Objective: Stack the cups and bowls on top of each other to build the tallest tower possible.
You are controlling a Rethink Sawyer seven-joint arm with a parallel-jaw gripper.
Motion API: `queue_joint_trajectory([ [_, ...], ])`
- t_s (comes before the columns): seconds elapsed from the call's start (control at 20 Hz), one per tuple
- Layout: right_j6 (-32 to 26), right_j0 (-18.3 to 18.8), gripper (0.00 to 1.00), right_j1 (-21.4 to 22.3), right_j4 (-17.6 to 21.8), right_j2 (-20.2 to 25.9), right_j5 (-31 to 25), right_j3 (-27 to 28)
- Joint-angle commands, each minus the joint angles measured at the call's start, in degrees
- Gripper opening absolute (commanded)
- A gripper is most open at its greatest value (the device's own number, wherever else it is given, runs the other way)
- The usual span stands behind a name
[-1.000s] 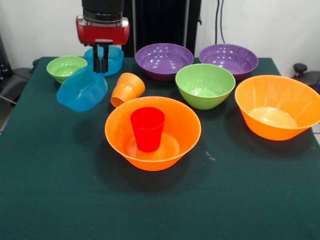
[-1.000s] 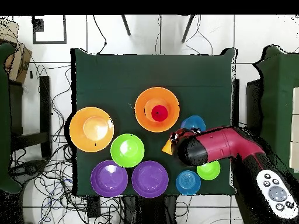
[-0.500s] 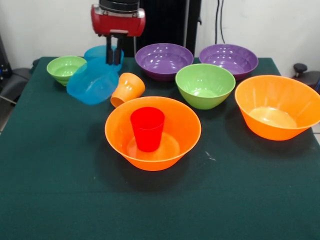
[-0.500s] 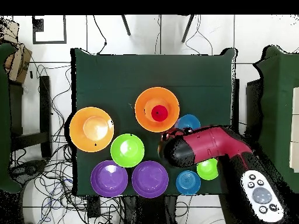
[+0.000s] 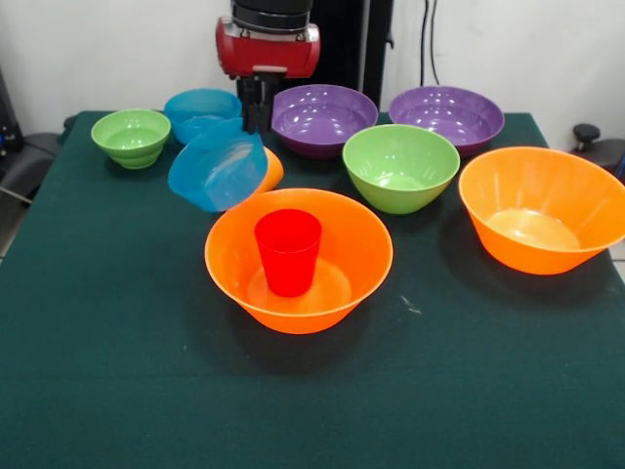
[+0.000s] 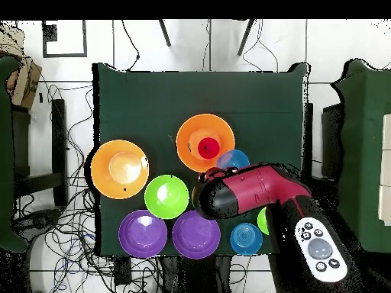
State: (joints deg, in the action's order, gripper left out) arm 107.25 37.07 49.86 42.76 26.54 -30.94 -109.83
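Observation:
My gripper [image 5: 257, 119] is shut on the rim of a small blue bowl [image 5: 219, 165] and holds it tilted in the air, left of and above the large orange bowl [image 5: 332, 274]. A red cup [image 5: 288, 250] stands upright inside that bowl. The orange cup [image 5: 272, 168] lies behind the held bowl, mostly hidden. In the overhead view the arm [image 6: 252, 192] covers the gripper; the held blue bowl [image 6: 231, 159] shows beside the orange bowl [image 6: 191, 137] with the red cup [image 6: 207, 147].
A second blue bowl [image 5: 195, 109] and a small green bowl [image 5: 130, 135] stand at the back left. Two purple bowls [image 5: 322, 117] [image 5: 446, 114] stand at the back, a medium green bowl [image 5: 400, 166] in the middle, a second large orange bowl [image 5: 540, 207] at the right.
My gripper has carried the blue bowl rightward in the front view, from near the small green bowl to in front of the orange cup, close to the orange bowl with the red cup.

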Motion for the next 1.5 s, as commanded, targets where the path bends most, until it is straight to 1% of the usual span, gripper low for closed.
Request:
queue_joint_trajectory([
  [0.05, 8.82, -1.66, 0.0, -2.75, -1.63, -3.97, 3.96, 1.47],
  [0.15, 8.12, -1.55, 0.0, -2.97, -2.43, -3.95, 3.58, 1.55],
  [0.35, 7.96, -2.56, 0.0, -3.36, -2.97, -4.78, 3.79, 2.44],
  [0.45, 8.42, -3.87, 0.0, -3.82, -1.35, -6.17, 4.46, 3.86],
  [0.55, 10.46, -6.81, 0.0, -3.42, 1.25, -8.8, 4.81, 5.8],
  [0.65, 11.28, -8.27, 0.0, -3.29, 1.38, -10.35, 4.75, 6.18],
  [0.95, 12.34, -11.52, 0.0, -4.35, 0.62, -13.93, 5.71, 7.66],
  [1.4, 11.71, -14.02, 0.0, -7.04, -1.03, -16.46, 6.71, 10.92],
  [1.5, 11.41, -14.2, 0.0, -7.16, -1.35, -17.11, 7.3, 10.89],
])
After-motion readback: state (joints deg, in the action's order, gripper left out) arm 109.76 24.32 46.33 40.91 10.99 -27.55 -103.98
